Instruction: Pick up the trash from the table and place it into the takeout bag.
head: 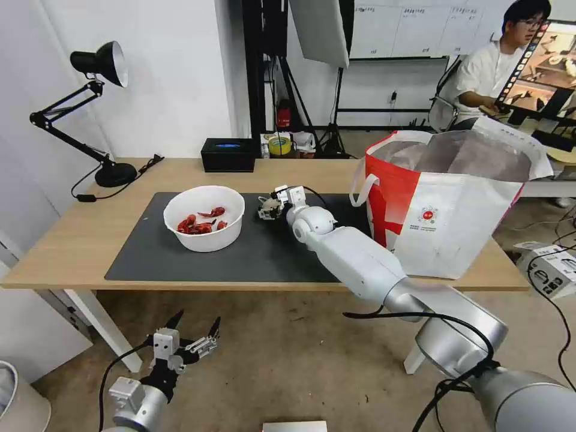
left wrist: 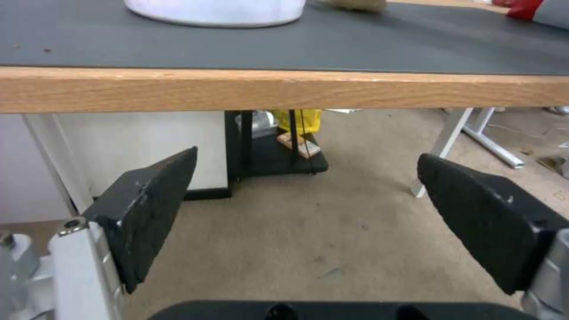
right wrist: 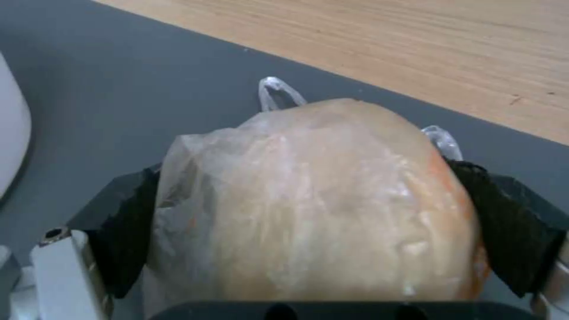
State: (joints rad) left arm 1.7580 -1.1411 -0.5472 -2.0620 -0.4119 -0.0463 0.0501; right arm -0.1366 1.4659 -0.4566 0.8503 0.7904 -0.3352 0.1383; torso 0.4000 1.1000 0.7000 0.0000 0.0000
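We see the right end effector (right wrist: 308,222) open around the tan lump (right wrist: 320,200) over the mat (head: 264,252), just right of the bowl (head: 204,217); left end effector (left wrist: 302,222), spread wide, hangs below the surface (left wrist: 284,89)

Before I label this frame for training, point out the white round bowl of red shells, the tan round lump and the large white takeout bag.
white round bowl of red shells (head: 207,239): head view, front wall.
tan round lump (right wrist: 320,200): right wrist view, plastic-wrapped top.
large white takeout bag (head: 456,234): head view, white front panel.
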